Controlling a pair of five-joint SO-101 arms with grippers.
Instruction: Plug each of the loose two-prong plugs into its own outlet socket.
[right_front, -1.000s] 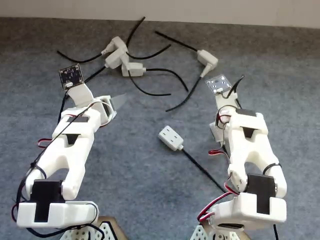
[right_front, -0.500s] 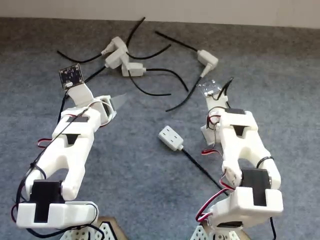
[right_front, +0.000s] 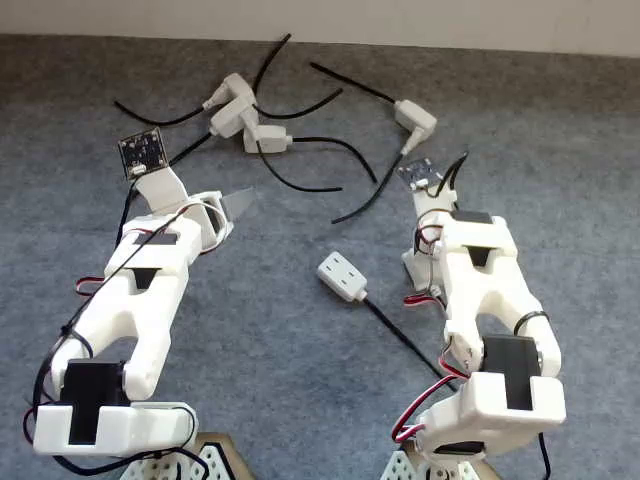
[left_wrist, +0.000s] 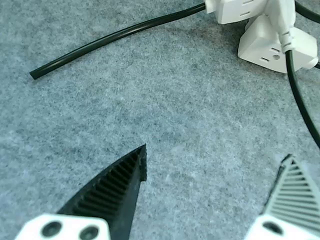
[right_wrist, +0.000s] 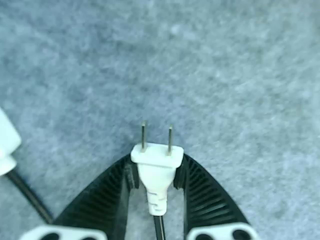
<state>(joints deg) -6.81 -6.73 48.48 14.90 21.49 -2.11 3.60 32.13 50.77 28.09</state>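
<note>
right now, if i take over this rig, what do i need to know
Right gripper: shut on a two-prong plug, prongs pointing out, clear of any socket.
Left gripper: open, holding nothing, over bare carpet.
Outlet block lies between the arms, nothing plugged in. White plugs and outlets lie tangled at the far side, another white piece nearer the right arm.
Done: one plug in hand. Left: seat it, then the others; I cannot tell whether any in the tangle is seated.

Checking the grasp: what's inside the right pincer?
A white two-prong plug sits clamped in the right pincer, prongs forward over grey carpet. Its cord is mostly hidden.
</note>
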